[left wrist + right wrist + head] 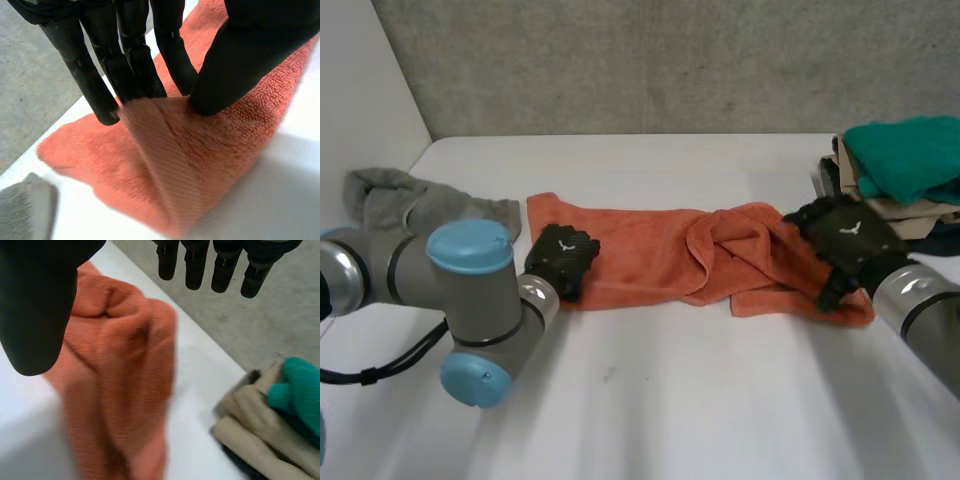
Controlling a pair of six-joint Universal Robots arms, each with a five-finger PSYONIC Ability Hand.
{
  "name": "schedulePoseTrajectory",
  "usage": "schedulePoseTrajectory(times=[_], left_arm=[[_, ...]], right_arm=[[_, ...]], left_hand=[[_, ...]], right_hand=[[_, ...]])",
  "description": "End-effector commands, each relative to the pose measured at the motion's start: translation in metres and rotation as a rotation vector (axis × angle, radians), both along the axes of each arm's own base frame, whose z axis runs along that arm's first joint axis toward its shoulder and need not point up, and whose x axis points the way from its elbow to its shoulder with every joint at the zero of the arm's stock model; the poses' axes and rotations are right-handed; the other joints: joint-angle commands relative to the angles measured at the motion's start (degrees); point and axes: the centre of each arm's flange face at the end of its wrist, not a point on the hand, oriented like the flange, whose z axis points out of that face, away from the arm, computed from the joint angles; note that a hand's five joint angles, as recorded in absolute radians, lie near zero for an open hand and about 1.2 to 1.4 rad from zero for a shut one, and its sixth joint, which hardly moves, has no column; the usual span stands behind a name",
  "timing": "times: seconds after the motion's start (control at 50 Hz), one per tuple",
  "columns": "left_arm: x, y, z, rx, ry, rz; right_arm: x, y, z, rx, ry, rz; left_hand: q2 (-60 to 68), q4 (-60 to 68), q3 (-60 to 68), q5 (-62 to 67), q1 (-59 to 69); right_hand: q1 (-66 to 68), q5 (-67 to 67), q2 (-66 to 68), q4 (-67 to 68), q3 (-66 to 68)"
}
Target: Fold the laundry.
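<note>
Nearest us, at the lower left of the frame, our left arm (pixel 470 300) bends in, and its left hand (pixel 563 258) pinches the left end of the orange towel (pixel 650 262). Its long axis runs left to right across mid-frame. Our right hand (pixel 845 235), fingers apart, sits over the bunched right end.

1 orange towel (pixel 650 262), 1 grey cloth (pixel 390 200), 1 clothes stack (pixel 912 215) w/ 1 teal item (pixel 905 155) atop, 1 table (pixel 670 400).

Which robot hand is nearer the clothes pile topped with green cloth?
Right. The right robot hand is above the orange towel's end beside the clothes pile; left robot hand pinches the opposite end.
</note>
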Motion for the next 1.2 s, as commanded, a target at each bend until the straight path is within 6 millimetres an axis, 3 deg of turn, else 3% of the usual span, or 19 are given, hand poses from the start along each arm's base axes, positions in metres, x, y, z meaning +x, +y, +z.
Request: schedulePoseTrajectory(times=[0.02,0.1,0.2,0.34,0.44,0.5,0.58,0.6,0.74,0.82,0.92,1.02,1.04,1.1,1.18,1.2], left_arm=[[0.02,0.008,0.048,-0.06,-0.016,0.1],[0.029,0.023,0.088,-0.137,0.024,0.1],[0.04,0.041,0.132,-0.236,0.081,0.105],[0.049,0.054,0.153,-0.286,0.109,0.111],[0.061,0.051,0.152,-0.294,0.107,0.149],[0.067,0.045,0.153,-0.301,0.11,0.174],[0.074,0.034,0.158,-0.33,0.124,0.205],[0.075,0.031,0.159,-0.34,0.127,0.213],[0.081,0.031,0.16,-0.339,0.118,0.229],[0.092,0.036,0.15,-0.281,0.081,0.249],[0.12,0.034,0.123,-0.112,-0.005,0.311],[0.127,0.034,0.098,0.049,-0.039,0.278],[0.124,0.03,0.086,0.092,-0.05,0.256],[0.12,0.02,0.077,0.11,-0.054,0.242],[0.109,-0.011,0.083,0.048,-0.031,0.23],[0.102,-0.029,0.094,-0.023,-0.008,0.224]], right_arm=[[-0.008,-0.023,0.031,-0.02,-0.001,-0.039],[-0.004,-0.042,0.029,0.086,0.016,-0.037],[0.002,-0.069,0.033,0.098,0.017,-0.038],[0.034,-0.093,0.012,0.137,0.011,0.012],[0.042,-0.104,-0.024,0.29,0.025,0.017],[0.044,-0.107,-0.032,0.329,-0.005,0.01],[0.045,-0.107,-0.029,0.345,-0.052,0.004],[0.045,-0.106,-0.019,0.324,-0.069,-0.001],[0.031,-0.071,0.07,0.079,-0.081,0.022],[0.019,-0.046,0.089,-0.015,0.05,0.051],[-0.007,-0.022,0.069,0.091,0.306,0.087],[-0.015,-0.009,0.055,0.165,0.434,0.138],[-0.015,-0.01,0.055,0.167,0.426,0.124],[-0.013,-0.014,0.054,0.156,0.397,0.108],[0.0,-0.033,0.047,0.085,0.332,0.091],[0.011,-0.044,0.053,0.004,0.293,0.084]], left_hand=[[11.8,11.4,12.0,13.6,14.6],[11.8,11.4,12.0,13.6,14.6],[11.8,11.4,12.0,13.6,14.6],[11.8,11.4,12.0,13.6,14.6],[11.8,11.4,12.0,13.6,14.6],[11.8,11.4,12.0,13.6,14.6],[11.8,11.4,12.0,13.6,14.6],[11.8,11.4,12.0,13.6,14.6],[11.8,11.4,12.0,13.6,14.6],[11.8,11.4,12.0,13.6,14.6],[11.8,11.4,12.0,13.6,14.6],[11.8,11.4,12.0,13.6,14.6],[11.8,11.4,12.0,13.6,14.6],[11.8,11.4,12.0,13.6,14.6],[11.8,11.4,12.0,13.6,14.6],[11.8,11.4,12.0,13.6,14.6]], right_hand=[[-2.4,-2.3,-2.0,-1.6,-1.8],[-2.4,-2.3,-2.0,-1.6,-1.8],[-2.4,-2.3,-2.0,-1.6,-1.8],[4.9,5.0,5.3,5.7,5.5],[11.8,11.9,12.2,12.6,12.4],[14.6,14.8,15.1,15.5,15.2],[60.3,60.4,60.7,61.1,60.9],[67.5,67.6,67.9,68.3,68.1],[67.6,67.7,68.0,68.4,68.2],[67.6,67.7,68.0,68.4,68.2],[67.6,67.7,68.0,68.4,68.2],[67.6,67.7,68.0,68.4,68.2],[67.6,67.7,68.0,68.4,68.2],[67.6,67.7,68.0,68.4,68.2],[67.6,67.7,68.0,68.4,68.2],[67.6,67.7,68.0,68.4,68.2]])
